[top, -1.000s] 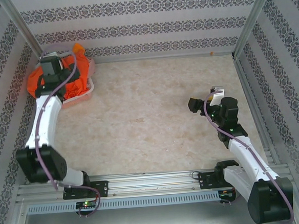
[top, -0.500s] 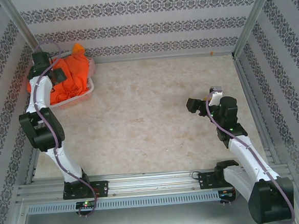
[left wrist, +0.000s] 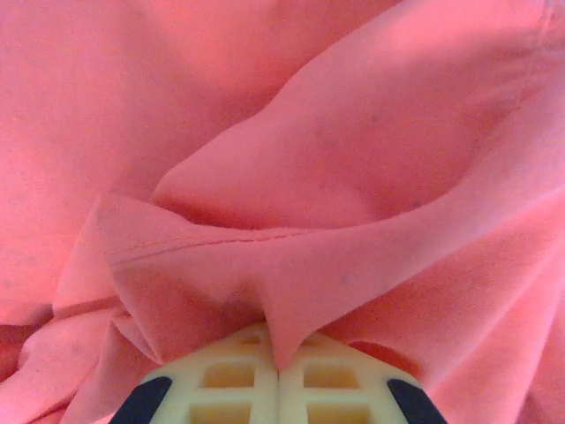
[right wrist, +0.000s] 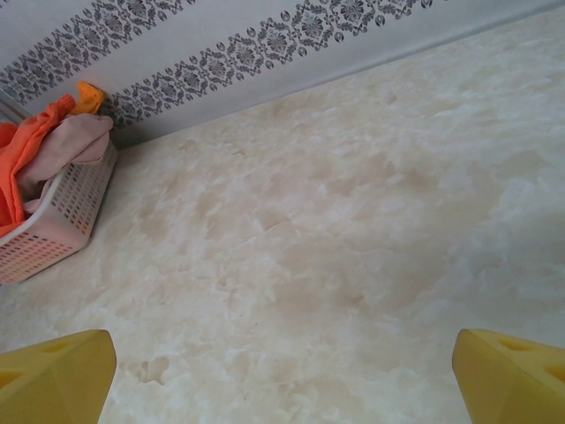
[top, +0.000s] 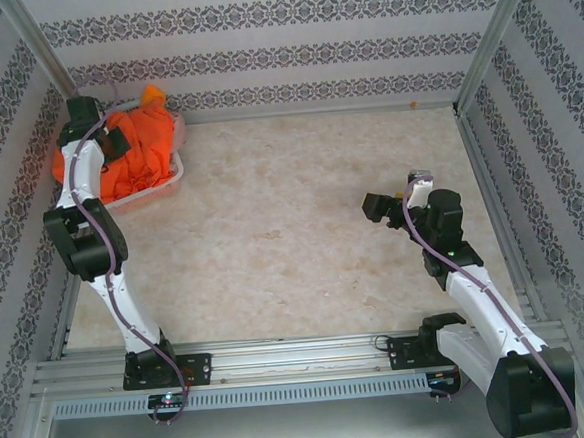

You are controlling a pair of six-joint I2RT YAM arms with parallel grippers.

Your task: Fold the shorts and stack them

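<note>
We are watching the left claw (left wrist: 278,369), wide a second ago, now pinching a fold of the red-orange soft cloth shorts (left wrist: 335,177) heaped in the white plastic mesh basket (top: 160,191), far left on the beige marbled table (top: 293,239). Likely lifting out next. The right claw (top: 396,197) is hanging wide, empty, at right.

The left arm (top: 126,306) and right arm (top: 478,296) are made of white tubes with chunky black joints. A thin purple cable (top: 419,240) runs along each one. Each has a black base (top: 148,374). The left fingers (left wrist: 229,375) are cream with square holes and dark corners. The right fingers (right wrist: 53,380) are plain yellow.
</note>
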